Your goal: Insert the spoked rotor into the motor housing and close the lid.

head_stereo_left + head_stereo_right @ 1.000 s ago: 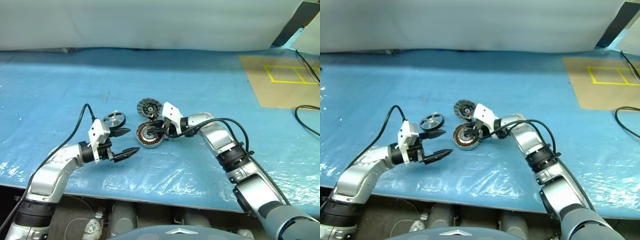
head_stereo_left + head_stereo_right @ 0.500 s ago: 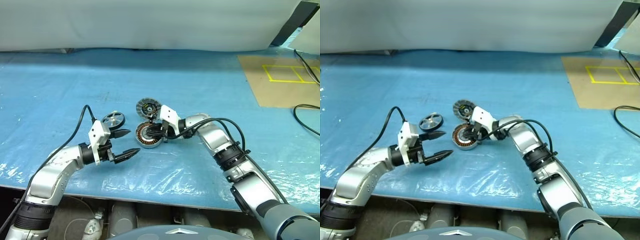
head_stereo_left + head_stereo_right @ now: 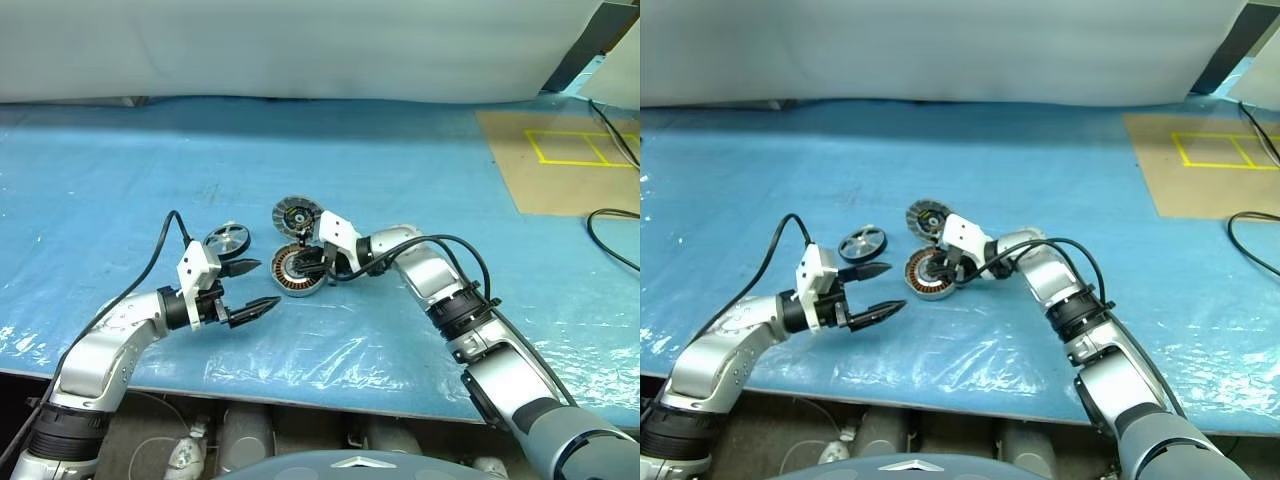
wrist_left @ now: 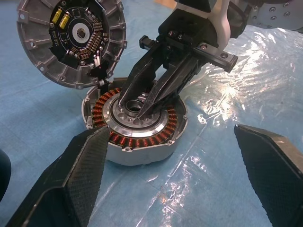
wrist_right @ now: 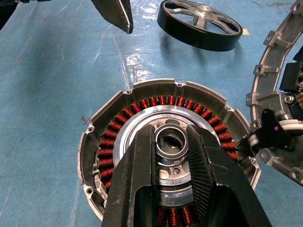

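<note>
Over the motor housing [image 3: 298, 270], the right gripper [image 5: 171, 142] pinches its central hub to steady it; left gripper [image 3: 254, 287] waits wide open, empty, near the spoked rotor [image 3: 227, 240]

Copper-wound silver motor housing [image 5: 165, 151]

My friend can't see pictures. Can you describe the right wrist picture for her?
The right tool has its two black fingers around the hub in the middle of the round motor housing, ringed with copper coils. On the blue sheet beyond lie the spoked rotor and, beside the housing, the lid.
</note>
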Robot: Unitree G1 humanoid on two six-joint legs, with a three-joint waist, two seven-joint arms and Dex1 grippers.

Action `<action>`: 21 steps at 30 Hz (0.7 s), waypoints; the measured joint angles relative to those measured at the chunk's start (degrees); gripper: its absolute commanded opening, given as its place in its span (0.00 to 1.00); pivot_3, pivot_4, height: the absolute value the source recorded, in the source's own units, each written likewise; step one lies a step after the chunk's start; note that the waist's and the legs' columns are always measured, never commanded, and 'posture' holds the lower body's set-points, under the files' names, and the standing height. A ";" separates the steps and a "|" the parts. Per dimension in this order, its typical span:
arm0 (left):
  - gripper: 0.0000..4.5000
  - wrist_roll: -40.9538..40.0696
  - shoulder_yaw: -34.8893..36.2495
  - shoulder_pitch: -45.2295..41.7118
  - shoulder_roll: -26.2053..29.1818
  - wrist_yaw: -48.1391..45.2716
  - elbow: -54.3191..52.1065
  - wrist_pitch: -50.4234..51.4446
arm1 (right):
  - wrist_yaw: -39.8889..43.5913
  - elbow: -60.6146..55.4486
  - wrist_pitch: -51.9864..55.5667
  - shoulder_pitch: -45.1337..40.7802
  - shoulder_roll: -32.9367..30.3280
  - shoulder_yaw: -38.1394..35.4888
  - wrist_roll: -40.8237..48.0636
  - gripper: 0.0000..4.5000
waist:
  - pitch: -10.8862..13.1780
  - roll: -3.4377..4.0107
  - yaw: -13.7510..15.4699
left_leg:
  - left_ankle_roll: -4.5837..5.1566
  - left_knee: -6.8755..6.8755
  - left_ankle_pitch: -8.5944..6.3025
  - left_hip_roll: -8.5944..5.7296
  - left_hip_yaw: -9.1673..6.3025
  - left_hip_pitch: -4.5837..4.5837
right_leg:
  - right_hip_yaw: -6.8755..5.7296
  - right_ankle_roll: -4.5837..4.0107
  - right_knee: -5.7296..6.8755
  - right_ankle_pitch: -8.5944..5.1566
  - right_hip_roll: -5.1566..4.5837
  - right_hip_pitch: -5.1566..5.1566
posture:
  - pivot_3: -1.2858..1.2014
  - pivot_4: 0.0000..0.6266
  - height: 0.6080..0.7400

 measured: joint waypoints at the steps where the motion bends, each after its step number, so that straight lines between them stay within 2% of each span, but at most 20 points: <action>1: 0.98 -0.19 0.01 -0.08 0.00 0.08 -0.09 0.32 | 0.12 -0.04 0.19 -0.03 -0.03 -0.03 0.06 0.13 | 0.00 0.00 0.00 | 0.00 0.00 0.00 0.00 0.00 0.00 | 0.00 0.00 0.00 0.00 0.00 0.00 | 0.52 0.24 1.00; 5: 0.98 -0.74 0.35 -0.34 0.27 0.23 -0.33 1.11 | 0.58 -0.24 0.55 -0.11 -0.50 -0.30 0.26 0.13 | 0.00 0.00 0.00 | 0.00 0.00 0.00 0.00 0.00 -0.01 | 0.00 0.00 0.00 0.00 0.00 0.00 | 0.52 0.24 1.00; 6: 0.98 -0.75 0.43 -0.41 0.43 0.21 -0.31 1.16 | 0.37 -0.24 0.41 -0.11 -0.66 -0.33 0.18 0.29 | 0.00 0.00 0.01 | 0.00 0.00 0.00 0.00 0.00 -0.01 | 0.00 0.00 0.00 0.00 0.00 0.00 | 0.52 0.24 1.00; 12: 0.98 -0.72 0.48 -0.77 0.51 -0.05 0.25 1.10 | -0.97 0.10 -0.69 -0.11 0.00 -0.26 -0.58 0.73 | 0.00 0.00 -0.02 | 0.00 0.00 0.00 0.00 0.00 0.00 | 0.00 0.00 0.00 0.00 0.00 0.00 | 0.52 0.24 1.00; 21: 0.98 -0.67 0.48 -0.15 0.51 -0.71 0.80 0.17 | -1.51 -0.44 2.75 -0.11 1.00 -2.68 2.08 0.73 | 0.00 0.00 0.01 | 0.00 0.00 0.00 0.00 0.00 -0.01 | 0.00 0.00 0.00 0.00 0.00 0.00 | 0.52 0.24 1.00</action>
